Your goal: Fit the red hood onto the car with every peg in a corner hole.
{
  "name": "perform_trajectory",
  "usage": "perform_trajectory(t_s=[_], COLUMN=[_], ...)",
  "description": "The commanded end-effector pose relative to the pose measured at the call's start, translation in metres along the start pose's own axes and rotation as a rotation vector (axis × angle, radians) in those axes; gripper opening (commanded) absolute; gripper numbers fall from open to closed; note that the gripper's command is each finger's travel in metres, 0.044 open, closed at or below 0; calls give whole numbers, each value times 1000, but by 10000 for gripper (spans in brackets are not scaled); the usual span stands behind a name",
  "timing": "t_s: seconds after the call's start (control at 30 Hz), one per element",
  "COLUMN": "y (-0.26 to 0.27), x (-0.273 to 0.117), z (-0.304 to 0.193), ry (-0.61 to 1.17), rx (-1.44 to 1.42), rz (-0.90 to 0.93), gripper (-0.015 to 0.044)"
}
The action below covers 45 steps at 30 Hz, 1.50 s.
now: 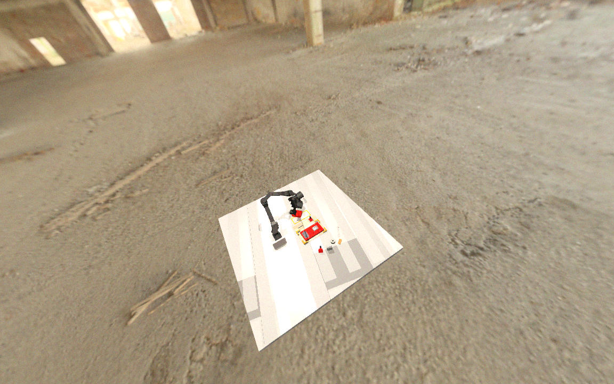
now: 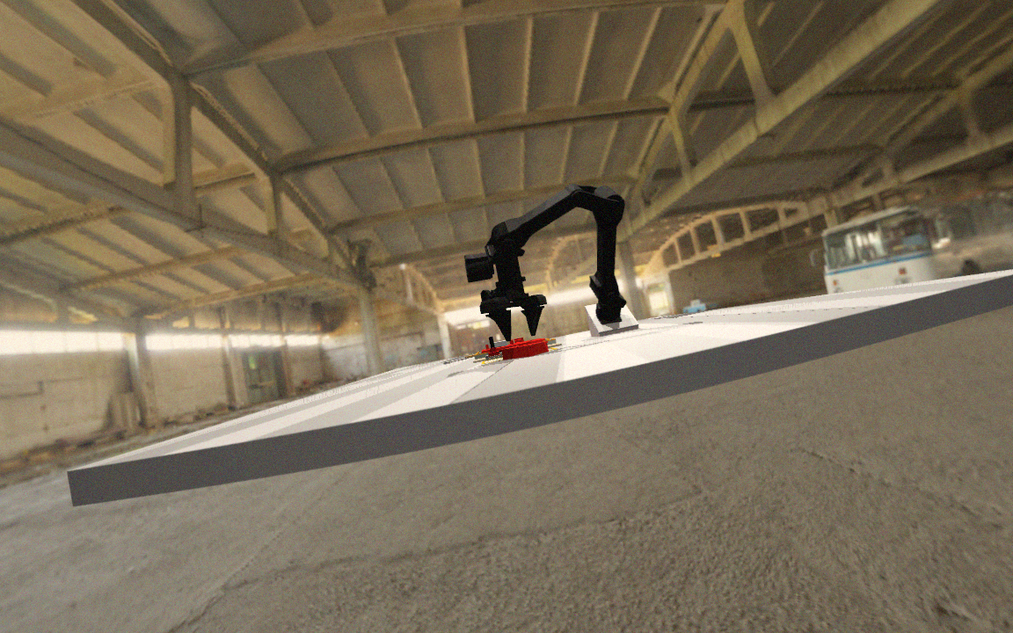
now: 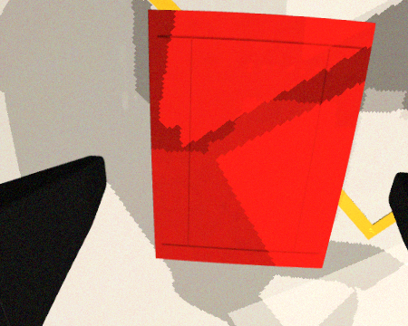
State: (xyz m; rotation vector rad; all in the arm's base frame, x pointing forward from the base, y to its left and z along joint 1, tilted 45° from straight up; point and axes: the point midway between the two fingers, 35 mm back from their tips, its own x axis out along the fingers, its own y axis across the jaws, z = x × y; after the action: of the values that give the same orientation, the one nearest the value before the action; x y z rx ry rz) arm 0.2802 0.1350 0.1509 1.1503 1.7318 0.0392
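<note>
End effector [image 1: 296, 213] [image 2: 519, 337] [image 3: 249, 179] spreading wide, empty, hovering over hood [image 1: 297, 214] [image 3: 258, 136]. Hood lying on tabletop [image 1: 290, 286] [image 2: 416, 393] [image 3: 104, 254], apart from chassis [image 1: 311, 232]; grasping, fitting, withdrawing all remaining.

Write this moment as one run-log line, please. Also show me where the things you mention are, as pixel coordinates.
gripper [image 1: 296, 213] [image 2: 517, 337] [image 3: 249, 179]: open, empty | hood [image 1: 297, 214] [image 3: 258, 136]: not gripped | car [image 1: 312, 231]: hood not fitted
</note>
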Motion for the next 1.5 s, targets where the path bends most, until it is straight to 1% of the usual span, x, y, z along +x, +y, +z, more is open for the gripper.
perform_trajectory(t_s=[0.0, 1.47], y=[-1, -1], x=[4, 28], z=[-1, -1], ry=[6, 8], rx=[5, 5], rz=[0, 2], gripper=[440, 440])
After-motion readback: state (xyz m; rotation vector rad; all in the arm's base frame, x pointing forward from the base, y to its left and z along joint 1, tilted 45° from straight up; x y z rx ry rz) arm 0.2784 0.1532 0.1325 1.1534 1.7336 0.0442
